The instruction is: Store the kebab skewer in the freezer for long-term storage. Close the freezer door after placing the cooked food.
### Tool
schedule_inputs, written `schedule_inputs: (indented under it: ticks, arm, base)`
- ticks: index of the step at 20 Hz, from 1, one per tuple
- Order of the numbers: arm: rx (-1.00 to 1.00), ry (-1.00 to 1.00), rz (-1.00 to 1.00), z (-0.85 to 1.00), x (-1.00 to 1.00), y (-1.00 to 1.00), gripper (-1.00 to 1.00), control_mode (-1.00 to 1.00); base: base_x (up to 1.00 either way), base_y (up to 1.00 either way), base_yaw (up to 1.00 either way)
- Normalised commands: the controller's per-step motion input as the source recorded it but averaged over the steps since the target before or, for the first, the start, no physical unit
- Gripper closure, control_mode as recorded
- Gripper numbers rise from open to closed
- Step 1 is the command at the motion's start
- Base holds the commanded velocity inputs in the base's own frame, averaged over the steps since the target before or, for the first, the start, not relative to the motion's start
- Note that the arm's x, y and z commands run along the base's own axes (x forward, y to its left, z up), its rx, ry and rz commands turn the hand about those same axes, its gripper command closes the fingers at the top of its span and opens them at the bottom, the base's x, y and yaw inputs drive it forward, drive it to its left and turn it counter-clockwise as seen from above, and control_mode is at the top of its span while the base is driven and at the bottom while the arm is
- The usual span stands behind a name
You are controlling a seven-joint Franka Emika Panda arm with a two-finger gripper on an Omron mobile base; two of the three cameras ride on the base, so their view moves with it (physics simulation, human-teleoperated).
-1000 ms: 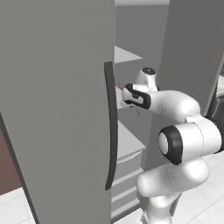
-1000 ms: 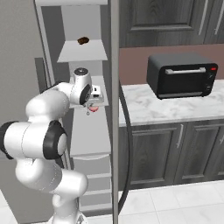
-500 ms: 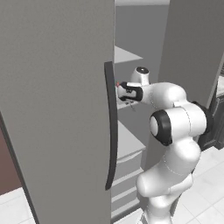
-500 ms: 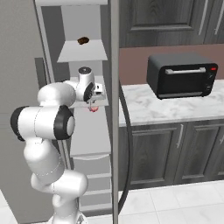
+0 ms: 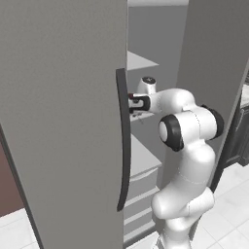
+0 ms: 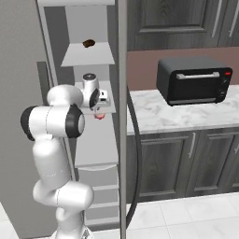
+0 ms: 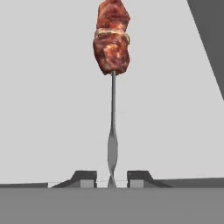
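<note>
I see my pincer point(image 7: 112, 181) clenched on one kebab skewer point(image 7: 112, 87), pointing straight away, two meat chunks outermost.

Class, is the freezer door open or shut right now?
Open: the freezer door stands swung out, baring pale shelves where the arm reaches in.

One kebab skewer point(image 7: 112, 65) carrying two meat chunks. One toaster oven point(image 6: 193, 80) on the counter. One dark brown lump point(image 6: 88, 43) on an upper freezer point(image 6: 88, 56) shelf. Two dark bar handles (one on the open door, one on the closed door). Two lower-cupboard handles show beneath the counter.
</note>
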Motion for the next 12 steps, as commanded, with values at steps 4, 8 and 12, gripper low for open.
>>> schedule_inputs:
  ticks: [4,8,12]
  arm:
    - [0.0,0.0,0.0,-0.3,0.54,0.0,1.0,-1.0]
    - [0.0,0.0,0.0,-0.25,0.56,0.0,1.0,-1.0]
    - [0.0,0.0,0.0,-0.15,0.54,0.0,1.0,-1.0]
  base:
    - [0.0,0.0,0.0]
    - [0.0,0.0,0.0]
    - [0.0,0.0,0.0]
